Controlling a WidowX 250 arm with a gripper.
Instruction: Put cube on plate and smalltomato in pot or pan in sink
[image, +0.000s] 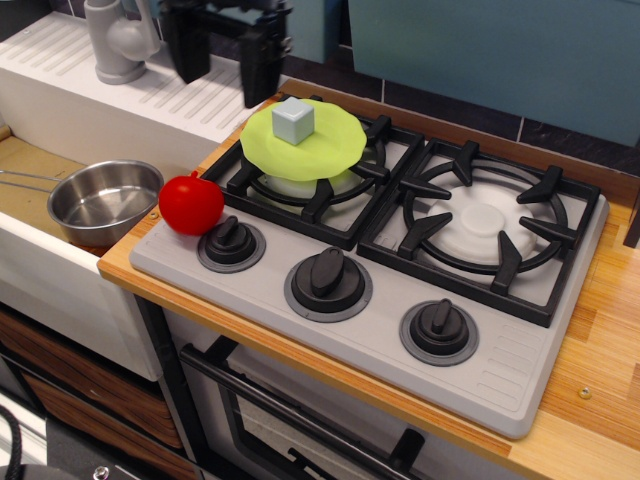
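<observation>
The pale grey-blue cube (293, 120) rests on the lime-green plate (320, 148), which lies over the left burner. At the stove's front left corner sits the red smalltomato (191, 203), beside the leftmost knob. The steel pan (103, 201) stands in the tan basin of the sink (30, 170), its thin handle pointing left. My gripper (222, 68) hangs open over the drainboard, up and to the left of the plate, with nothing between its black fingers.
A grey faucet (117, 40) stands on the ribbed drainboard just left of the gripper. The stove has two black burner grates (485, 228) and three knobs (327, 280) along the front. A wooden counter (600, 340) runs to the right.
</observation>
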